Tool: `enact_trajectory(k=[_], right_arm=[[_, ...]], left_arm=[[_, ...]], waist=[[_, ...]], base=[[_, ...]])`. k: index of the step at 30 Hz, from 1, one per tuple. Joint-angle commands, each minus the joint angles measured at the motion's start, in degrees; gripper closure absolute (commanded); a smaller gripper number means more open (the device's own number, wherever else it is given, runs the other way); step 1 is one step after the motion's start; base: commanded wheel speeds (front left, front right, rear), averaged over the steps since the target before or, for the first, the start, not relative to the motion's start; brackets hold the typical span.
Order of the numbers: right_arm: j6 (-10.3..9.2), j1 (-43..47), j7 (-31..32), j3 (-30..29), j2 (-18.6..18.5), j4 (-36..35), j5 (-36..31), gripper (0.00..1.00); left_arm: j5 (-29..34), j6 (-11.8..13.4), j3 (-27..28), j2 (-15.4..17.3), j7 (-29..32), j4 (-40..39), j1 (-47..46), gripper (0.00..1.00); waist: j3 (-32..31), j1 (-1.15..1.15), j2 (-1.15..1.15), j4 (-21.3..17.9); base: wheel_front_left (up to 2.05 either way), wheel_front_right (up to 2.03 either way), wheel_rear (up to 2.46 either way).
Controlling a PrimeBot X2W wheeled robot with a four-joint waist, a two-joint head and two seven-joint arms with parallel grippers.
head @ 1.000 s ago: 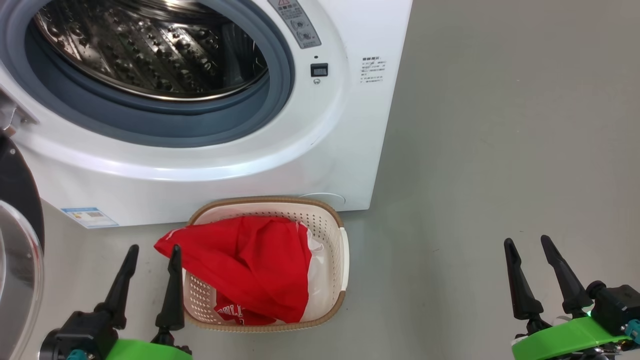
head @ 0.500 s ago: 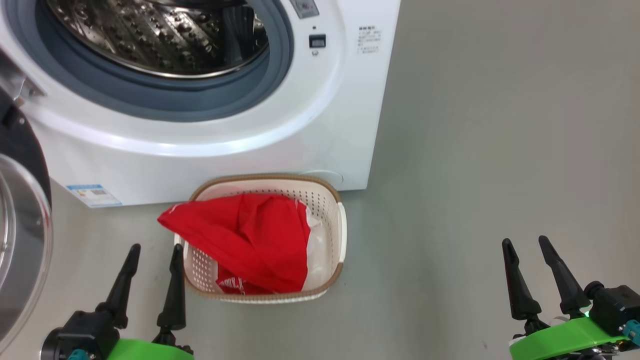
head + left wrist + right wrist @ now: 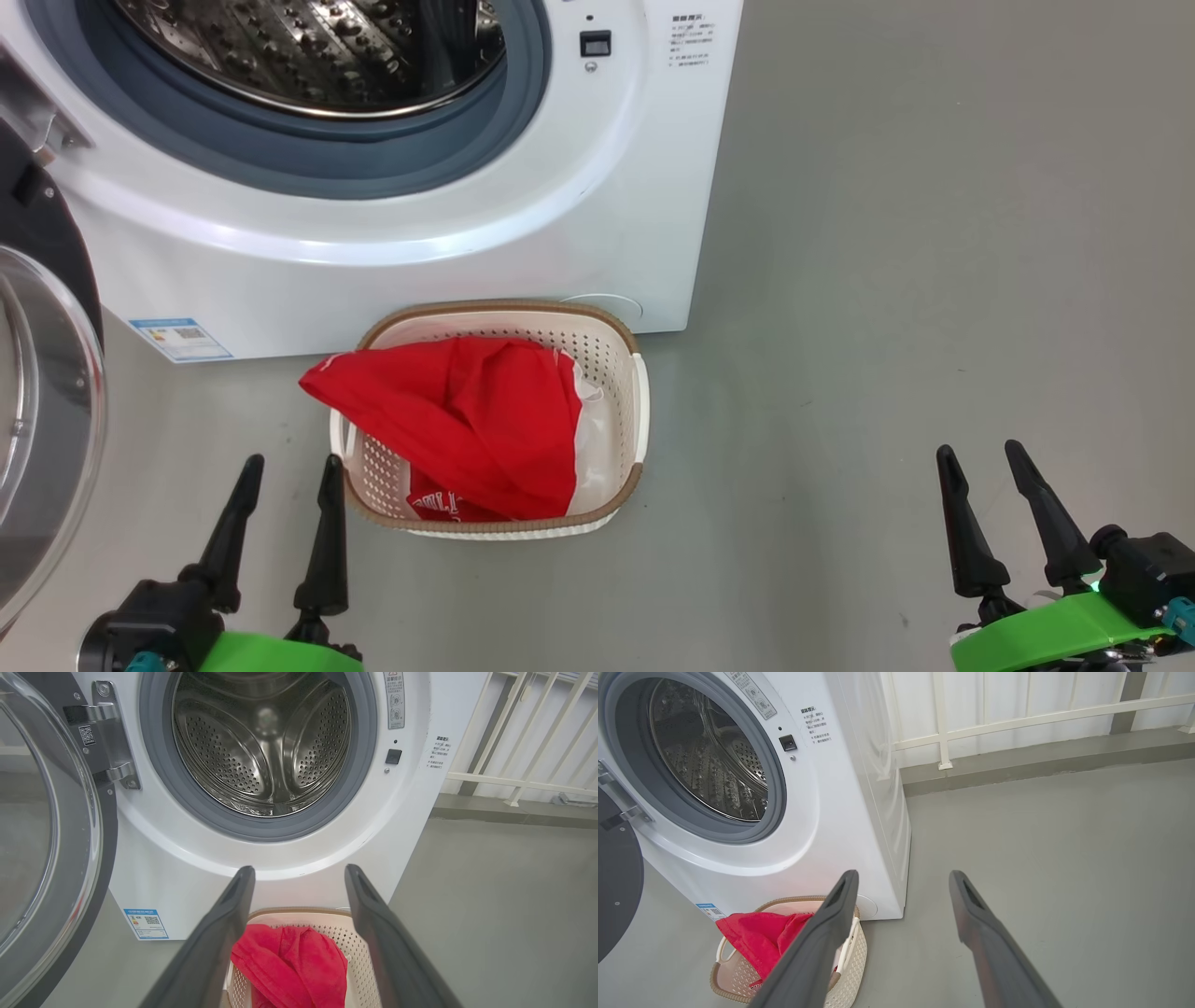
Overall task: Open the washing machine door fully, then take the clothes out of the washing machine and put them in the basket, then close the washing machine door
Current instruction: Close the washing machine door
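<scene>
Grey floor (image 3: 887, 280), clothes (image 3: 467, 420) in basket (image 3: 620, 403)

You face a bare laundry corner: a washing machine (image 3: 373, 243) on a plain grey floor (image 3: 934, 280), white railing (image 3: 940, 718) beyond.

- A smooth grey floor (image 3: 887, 280) spreads wide, with a tiny dark speck (image 3: 904, 620) on it low in the head view.
- A white railing (image 3: 940, 718) with slim upright bars and a long cross rail runs along the floor's far edge.
- The railing stands on a low grey kerb (image 3: 1064, 758), raised just above the floor.
- Behind the bars is a white panelled wall (image 3: 1008, 690), broken by a grey upright post (image 3: 1125, 700).
- A small grey object (image 3: 563, 799) lies on the kerb by the railing's foot; what it is cannot be told.
</scene>
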Motion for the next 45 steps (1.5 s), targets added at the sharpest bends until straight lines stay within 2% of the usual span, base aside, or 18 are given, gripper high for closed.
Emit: enact_trajectory(k=[1,10,24,35,45], right_arm=[[0.37,-0.93,-0.36,1.35,-0.68,-1.52,-0.33,0.00],[0.37,-1.08,-0.36,2.48,-1.50,-1.00,-0.39,0.00],[0.37,-1.82,-0.36,8.11,-5.45,0.85,-0.10,0.00],[0.37,-0.82,-0.36,12.59,-7.38,2.20,0.44,0.00],[0.37,-6.69,-0.36,19.98,-9.44,4.29,1.69,0.00]], left_arm=[[-0.40,-0.32,1.59,0.62,-0.28,-1.24,-1.31,0.00],[-3.93,-0.20,2.28,0.62,-0.28,0.92,-1.50,0.00],[-7.82,4.54,-0.68,0.62,-0.28,2.91,3.44,0.00],[-11.03,7.34,-2.80,0.62,-0.28,2.29,8.09,0.00],[-14.90,10.93,-0.97,0.62,-0.28,-1.06,10.23,0.00]], waist=[[0.02,0.00,0.00,0.10],[-0.55,0.00,0.00,3.07],[-3.42,0.00,0.00,15.14],[-6.66,0.00,0.00,24.71],[-5.68,0.00,0.00,26.18]], base=[[0.00,0.00,0.00],[0.00,0.00,0.00],[0.00,0.00,0.00],[0.00,0.00,0.00],[0.00,0.00,0.00]])
